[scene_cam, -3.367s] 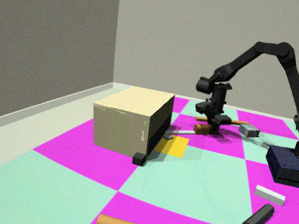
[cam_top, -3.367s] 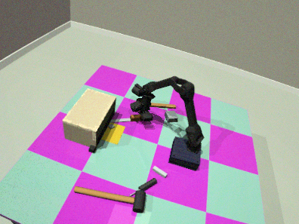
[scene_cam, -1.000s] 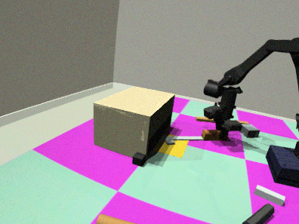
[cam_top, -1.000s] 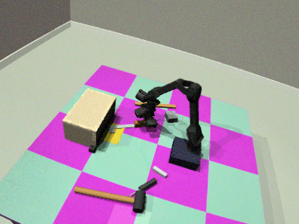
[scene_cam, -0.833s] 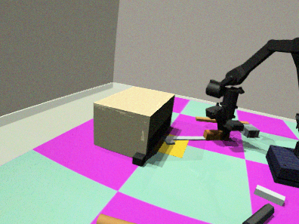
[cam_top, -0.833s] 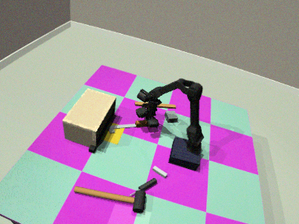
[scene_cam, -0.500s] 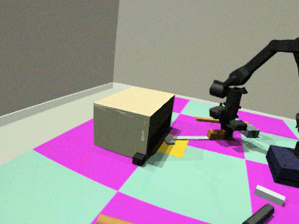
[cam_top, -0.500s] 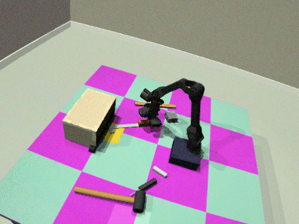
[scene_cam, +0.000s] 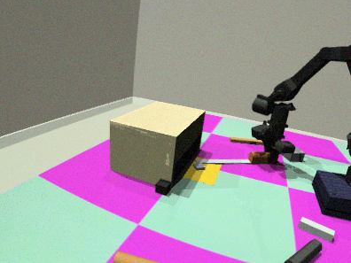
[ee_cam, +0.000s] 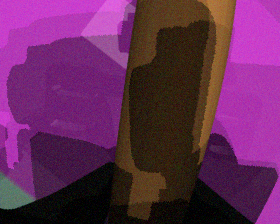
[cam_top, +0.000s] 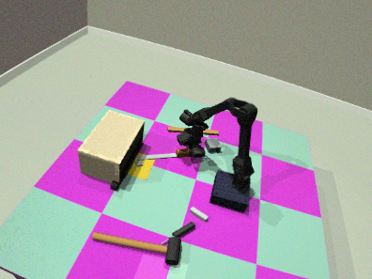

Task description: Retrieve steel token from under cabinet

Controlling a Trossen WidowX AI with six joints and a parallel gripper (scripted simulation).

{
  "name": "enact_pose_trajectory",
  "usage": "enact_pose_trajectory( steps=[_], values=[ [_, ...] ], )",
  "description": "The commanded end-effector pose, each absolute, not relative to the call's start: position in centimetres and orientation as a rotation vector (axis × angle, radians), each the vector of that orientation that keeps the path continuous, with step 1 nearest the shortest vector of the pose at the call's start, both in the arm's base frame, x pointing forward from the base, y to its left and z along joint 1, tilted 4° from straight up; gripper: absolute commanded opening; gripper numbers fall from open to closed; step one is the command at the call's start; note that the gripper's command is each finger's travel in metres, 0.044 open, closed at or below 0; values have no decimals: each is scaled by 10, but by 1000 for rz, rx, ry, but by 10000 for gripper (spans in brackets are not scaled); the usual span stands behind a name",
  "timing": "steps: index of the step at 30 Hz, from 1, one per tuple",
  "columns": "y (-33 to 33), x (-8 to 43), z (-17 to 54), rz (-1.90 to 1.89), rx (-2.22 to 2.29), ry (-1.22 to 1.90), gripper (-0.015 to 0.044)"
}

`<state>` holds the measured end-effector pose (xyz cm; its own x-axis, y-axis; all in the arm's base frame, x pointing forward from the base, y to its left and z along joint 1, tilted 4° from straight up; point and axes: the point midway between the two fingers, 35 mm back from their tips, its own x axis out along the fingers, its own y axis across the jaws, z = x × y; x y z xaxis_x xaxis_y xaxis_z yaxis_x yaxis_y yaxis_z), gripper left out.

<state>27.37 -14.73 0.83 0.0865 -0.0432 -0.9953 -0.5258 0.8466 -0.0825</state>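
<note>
My gripper (cam_top: pixel 191 153) (scene_cam: pixel 268 158) (ee_cam: pixel 150 177) is shut on the brown wooden handle (cam_top: pixel 181 152) (scene_cam: pixel 257 157) (ee_cam: pixel 170 100) of a long metal tool, low over the table. The tool's thin blade (cam_top: pixel 160 157) (scene_cam: pixel 228 162) reaches toward the cabinet (cam_top: pixel 110 132) (scene_cam: pixel 142 151). Its grey end (cam_top: pixel 140 162) (scene_cam: pixel 199 166) is over the cabinet-side part of the yellow marked area (cam_top: pixel 146 170) (scene_cam: pixel 211 176), outside the cabinet's dark front. I cannot make out the steel token in any view; I cannot tell whether it is under the cabinet or hidden by the tool's end.
An orange-brown bar (cam_top: pixel 176 130) (scene_cam: pixel 239 140) and a grey block (cam_top: pixel 213 145) (scene_cam: pixel 296 155) lie behind the gripper. A mallet (cam_top: pixel 131 244), a black-handled tool (cam_top: pixel 183 229) (scene_cam: pixel 306 252) and a white block (cam_top: pixel 198 213) (scene_cam: pixel 316 229) lie toward the front. A dark foot (cam_top: pixel 115 185) (scene_cam: pixel 163 186) juts from the cabinet's near corner.
</note>
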Motion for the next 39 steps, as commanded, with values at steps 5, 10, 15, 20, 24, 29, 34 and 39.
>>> enact_pose_trajectory(
  steps=[5,10,15,20,24,29,34,39],
  values=[
    [-148,273,11,381,-482,1453,0],
    [-148,272,17,382,-480,1453,0],
    [-147,270,23,382,-479,1453,0],
    [-146,267,28,382,-478,1453,0],
    [-147,267,28,390,-487,1451,0],
    [-151,268,29,411,-510,1447,0],
    [-155,268,29,432,-533,1443,0],
    [-159,269,30,452,-555,1439,0]
  ],
)
